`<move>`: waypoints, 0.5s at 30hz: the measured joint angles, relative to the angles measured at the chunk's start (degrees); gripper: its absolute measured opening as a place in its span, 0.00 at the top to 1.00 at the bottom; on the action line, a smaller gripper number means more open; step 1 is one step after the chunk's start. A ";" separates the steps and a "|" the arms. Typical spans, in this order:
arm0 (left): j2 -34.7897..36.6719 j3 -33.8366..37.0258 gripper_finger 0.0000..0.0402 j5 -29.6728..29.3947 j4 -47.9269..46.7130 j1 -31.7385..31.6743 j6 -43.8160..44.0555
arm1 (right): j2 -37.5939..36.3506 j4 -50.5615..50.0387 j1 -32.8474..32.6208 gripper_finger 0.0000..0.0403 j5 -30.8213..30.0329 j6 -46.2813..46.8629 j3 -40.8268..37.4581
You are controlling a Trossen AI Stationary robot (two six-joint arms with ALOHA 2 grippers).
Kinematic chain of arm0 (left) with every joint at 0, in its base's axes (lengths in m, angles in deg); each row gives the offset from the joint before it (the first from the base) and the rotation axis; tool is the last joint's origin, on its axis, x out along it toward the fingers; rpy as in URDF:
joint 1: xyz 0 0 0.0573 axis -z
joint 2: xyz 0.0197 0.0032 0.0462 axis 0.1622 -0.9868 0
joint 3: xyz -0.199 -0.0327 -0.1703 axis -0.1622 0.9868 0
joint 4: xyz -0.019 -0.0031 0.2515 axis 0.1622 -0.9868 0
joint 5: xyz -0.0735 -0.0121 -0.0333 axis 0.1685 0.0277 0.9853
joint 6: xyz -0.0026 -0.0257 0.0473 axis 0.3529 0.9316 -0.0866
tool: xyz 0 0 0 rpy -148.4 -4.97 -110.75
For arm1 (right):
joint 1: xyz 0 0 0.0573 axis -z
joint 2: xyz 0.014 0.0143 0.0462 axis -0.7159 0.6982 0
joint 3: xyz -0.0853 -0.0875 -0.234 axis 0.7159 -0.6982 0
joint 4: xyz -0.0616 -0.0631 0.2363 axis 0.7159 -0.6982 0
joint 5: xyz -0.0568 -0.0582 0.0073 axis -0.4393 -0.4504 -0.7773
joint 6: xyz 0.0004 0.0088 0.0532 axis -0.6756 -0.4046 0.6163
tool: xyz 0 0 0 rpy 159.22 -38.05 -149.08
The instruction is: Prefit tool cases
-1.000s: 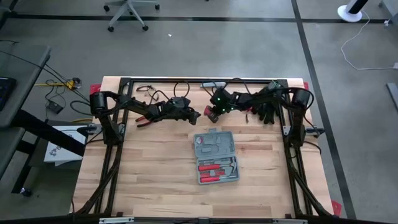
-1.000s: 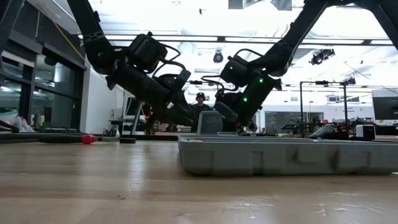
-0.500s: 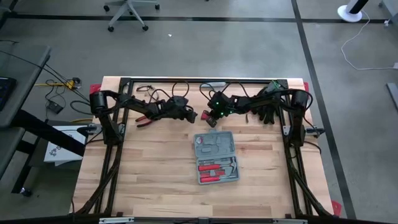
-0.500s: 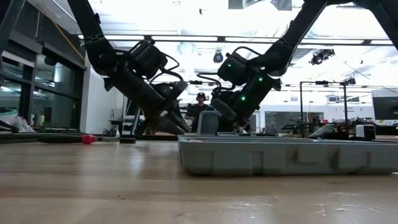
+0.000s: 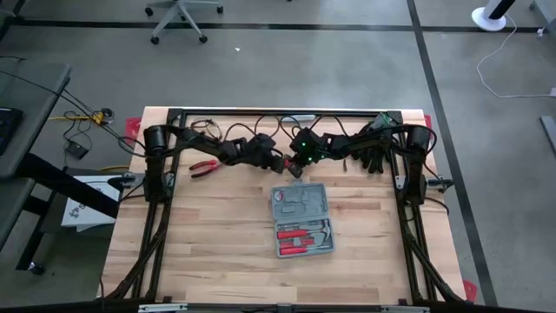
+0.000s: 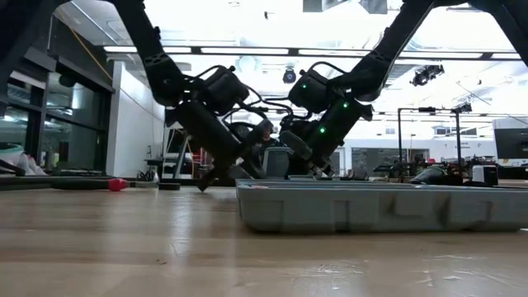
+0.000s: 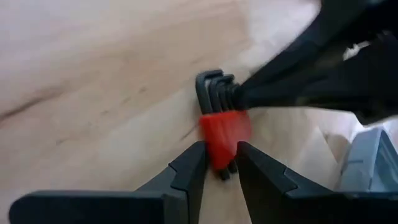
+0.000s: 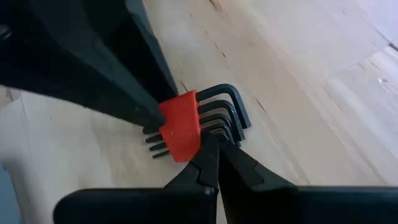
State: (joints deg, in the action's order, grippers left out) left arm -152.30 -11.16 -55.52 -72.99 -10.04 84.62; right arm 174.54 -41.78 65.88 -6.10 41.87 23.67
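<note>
Wrist views: no legible writing; left gripper (image 7: 219,163), part open, is at hex keys (image 7: 222,127); right gripper (image 8: 216,154), closed, grips them; case (image 5: 301,218) nearby.

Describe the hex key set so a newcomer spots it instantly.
Start at the open blue-grey tool case mid-table. Just beyond its far edge the left gripper and right gripper meet. The hex key set lies there: bent black keys in a red holder, unlike the red-handled pliers farther left.

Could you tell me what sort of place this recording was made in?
Probably a robotics lab or workshop: a wooden table with two arms mounted on it, an office chair on a bare grey floor, and workbenches under ceiling strip lights behind.
</note>
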 joint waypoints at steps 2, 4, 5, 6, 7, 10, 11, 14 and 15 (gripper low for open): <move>0.03 -0.19 0.78 0.34 -0.87 -0.55 -0.46 | 0.00 -0.08 -0.02 1.00 -0.10 -0.25 0.00; 0.45 -0.12 0.78 1.36 -1.29 -1.06 -1.16 | -0.02 -0.11 0.00 1.00 -0.09 -0.31 0.00; 0.62 -0.08 0.78 1.65 -1.41 -1.22 -1.22 | -0.02 -0.12 -0.01 1.00 -0.14 -0.44 0.01; 0.87 -0.04 0.78 1.75 -1.70 -1.33 -1.20 | -0.02 -0.14 0.00 1.00 -0.14 -0.68 0.02; 1.31 -0.02 0.78 1.72 -2.23 -1.43 -1.24 | -0.02 -0.15 0.00 1.00 -0.15 -0.90 0.02; 1.83 0.09 0.78 1.92 -2.92 -1.93 -2.25 | -0.02 -0.15 0.00 1.00 -0.27 -1.15 0.04; 1.89 0.09 0.78 1.78 -2.93 -1.95 -2.71 | -0.02 -0.15 0.00 1.00 -0.27 -1.34 0.04; 1.45 0.11 0.78 1.82 -2.41 -1.99 -3.08 | -0.04 -0.09 0.02 1.00 -0.28 -1.36 0.04; 1.25 0.11 0.78 2.10 -2.18 -2.01 -3.10 | -0.03 -0.04 0.02 1.00 -0.27 -1.36 0.04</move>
State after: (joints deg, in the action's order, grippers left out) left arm -151.05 -11.06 -53.41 -75.17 -12.05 81.52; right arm 174.51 -41.82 65.90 -6.37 40.51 23.72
